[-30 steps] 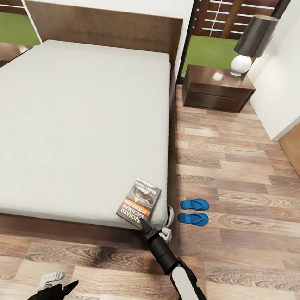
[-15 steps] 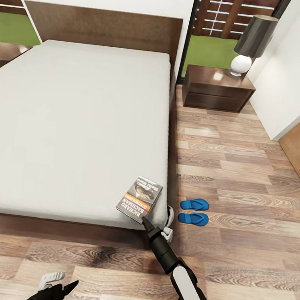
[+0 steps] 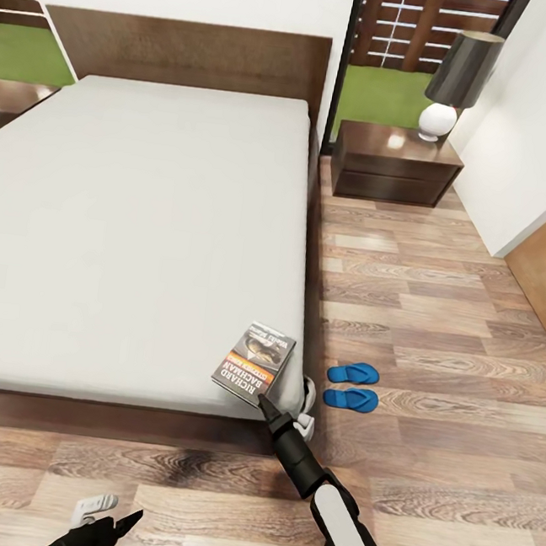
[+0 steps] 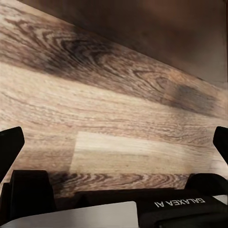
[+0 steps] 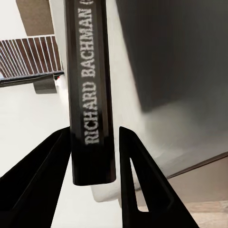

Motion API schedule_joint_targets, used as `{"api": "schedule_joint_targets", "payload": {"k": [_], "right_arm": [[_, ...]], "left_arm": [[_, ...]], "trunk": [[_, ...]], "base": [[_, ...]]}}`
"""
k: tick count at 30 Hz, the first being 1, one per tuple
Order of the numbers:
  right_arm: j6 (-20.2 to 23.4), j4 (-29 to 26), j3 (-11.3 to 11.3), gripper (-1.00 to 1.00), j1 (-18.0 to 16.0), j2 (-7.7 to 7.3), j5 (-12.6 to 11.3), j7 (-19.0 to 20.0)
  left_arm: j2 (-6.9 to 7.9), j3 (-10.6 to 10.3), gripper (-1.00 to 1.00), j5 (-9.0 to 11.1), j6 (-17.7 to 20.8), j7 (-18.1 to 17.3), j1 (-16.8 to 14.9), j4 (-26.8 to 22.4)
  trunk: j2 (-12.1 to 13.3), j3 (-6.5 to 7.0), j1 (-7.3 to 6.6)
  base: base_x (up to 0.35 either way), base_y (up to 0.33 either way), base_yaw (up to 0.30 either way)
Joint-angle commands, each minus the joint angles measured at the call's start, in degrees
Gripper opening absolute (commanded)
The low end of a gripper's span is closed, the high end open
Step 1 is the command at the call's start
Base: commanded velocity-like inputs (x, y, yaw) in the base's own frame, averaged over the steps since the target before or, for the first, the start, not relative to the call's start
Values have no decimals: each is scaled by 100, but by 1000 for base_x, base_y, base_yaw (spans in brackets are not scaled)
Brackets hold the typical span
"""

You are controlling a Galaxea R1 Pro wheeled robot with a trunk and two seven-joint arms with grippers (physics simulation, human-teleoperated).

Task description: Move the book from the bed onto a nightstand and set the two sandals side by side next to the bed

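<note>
Gripping the book [image 3: 253, 361] by its near edge at the bed's [image 3: 142, 233] near-right corner, the right gripper's [image 3: 260, 401] fingers are closing on its spine — nightstand [image 3: 394, 163] lying far-right.

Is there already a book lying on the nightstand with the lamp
No, the nightstand carries just the lamp; the book is at the bed's corner, between the right gripper's fingers.

The right gripper is holding the book [image 3: 253, 361] just above the bed's near right corner, while the two sandals [image 3: 352, 385] are lying side by side on the wood floor [image 3: 436, 326].
</note>
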Motion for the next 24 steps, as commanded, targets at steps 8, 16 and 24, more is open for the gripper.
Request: {"api": "schedule_joint_targets", "payload": {"k": [8, 16, 24], "right_arm": [[41, 2, -1, -100, -4, 0, -51, -5], [64, 2, 2, -100, -5, 0, -48, -7], [96, -7, 6, -100, -1, 0, -26, -14]], "left_arm": [[-1, 46, 100, -42, -15, -27, -4, 8], [-1, 46, 100, -45, -14, -25, -4, 8], [-1, 45, 100, -46, -14, -25, -4, 8]], "trunk": [[321, 141, -177], [642, 285, -352], [963, 429, -528]], "base": [[0, 0, 0], [0, 0, 0], [0, 0, 0]]}}
